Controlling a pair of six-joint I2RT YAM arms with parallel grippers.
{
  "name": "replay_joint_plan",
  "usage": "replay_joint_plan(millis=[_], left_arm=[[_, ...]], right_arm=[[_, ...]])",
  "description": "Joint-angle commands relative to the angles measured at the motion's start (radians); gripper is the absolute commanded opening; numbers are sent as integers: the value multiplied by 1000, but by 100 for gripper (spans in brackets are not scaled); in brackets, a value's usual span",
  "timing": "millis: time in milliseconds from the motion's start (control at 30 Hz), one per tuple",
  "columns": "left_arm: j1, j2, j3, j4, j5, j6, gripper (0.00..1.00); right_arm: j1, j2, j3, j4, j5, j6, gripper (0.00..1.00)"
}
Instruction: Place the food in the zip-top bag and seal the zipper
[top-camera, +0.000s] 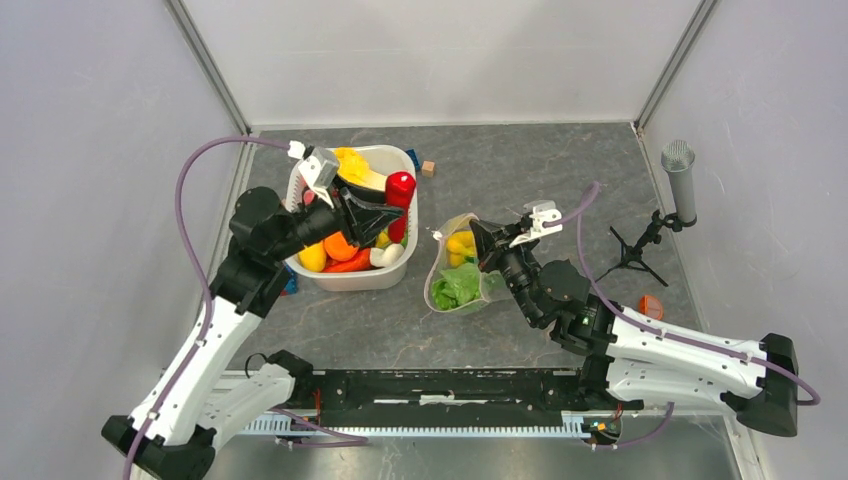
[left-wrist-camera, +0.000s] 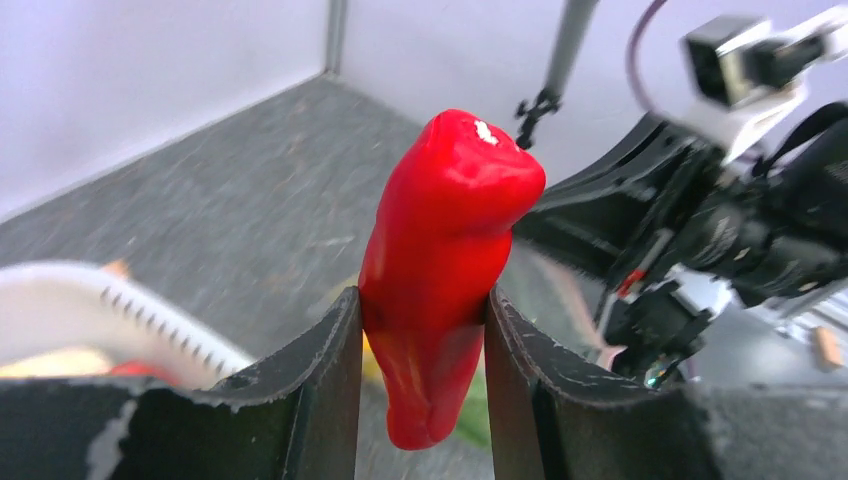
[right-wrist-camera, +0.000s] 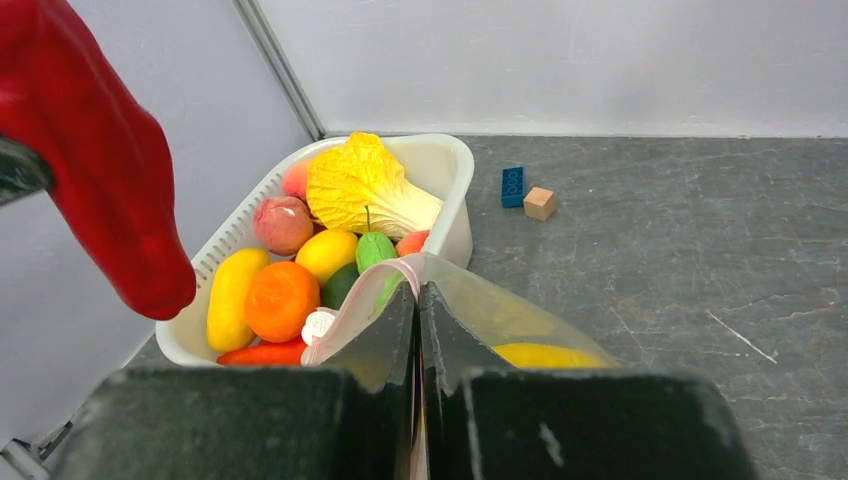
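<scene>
My left gripper (top-camera: 395, 213) is shut on a red pepper (top-camera: 400, 188) and holds it upright in the air over the right rim of the white tub (top-camera: 350, 282). In the left wrist view the pepper (left-wrist-camera: 445, 250) is clamped between both fingers (left-wrist-camera: 330, 360). My right gripper (top-camera: 482, 243) is shut on the raised mouth edge of the clear zip-top bag (top-camera: 458, 285), which holds green and yellow food. In the right wrist view the gripper (right-wrist-camera: 417, 300) pinches the bag (right-wrist-camera: 520, 320) beside its pink zipper (right-wrist-camera: 350, 312). The pepper (right-wrist-camera: 110, 180) hangs at the left.
The tub (right-wrist-camera: 450, 170) holds a pale napa cabbage (right-wrist-camera: 360, 185), an orange fruit (right-wrist-camera: 282, 298) and several other fruits. A blue block (right-wrist-camera: 513, 186) and a wooden block (right-wrist-camera: 540, 203) lie to the right of it. A microphone on a tripod (top-camera: 678, 180) stands at the right, with a small orange object (top-camera: 650, 305) nearby.
</scene>
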Motion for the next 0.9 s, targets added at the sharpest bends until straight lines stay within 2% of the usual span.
replay_joint_plan(millis=[0,67,167,367,867], left_arm=[[-16,-1,-60,443,176,-271,35],[-30,-20,-148,630,168,-376,37],[-80,-4,-186,776,173,-432,37],[-232,44,-212,805,76,-283,36],[-352,116,-332,910,-80,-65,36]], right_arm=[[0,-1,43,60,-2,24,7],[0,2,40,73,-3,35,7],[1,12,51,76,-16,57,7],[0,12,83,76,-61,109,6],[-1,-39,102,63,-44,183,6]])
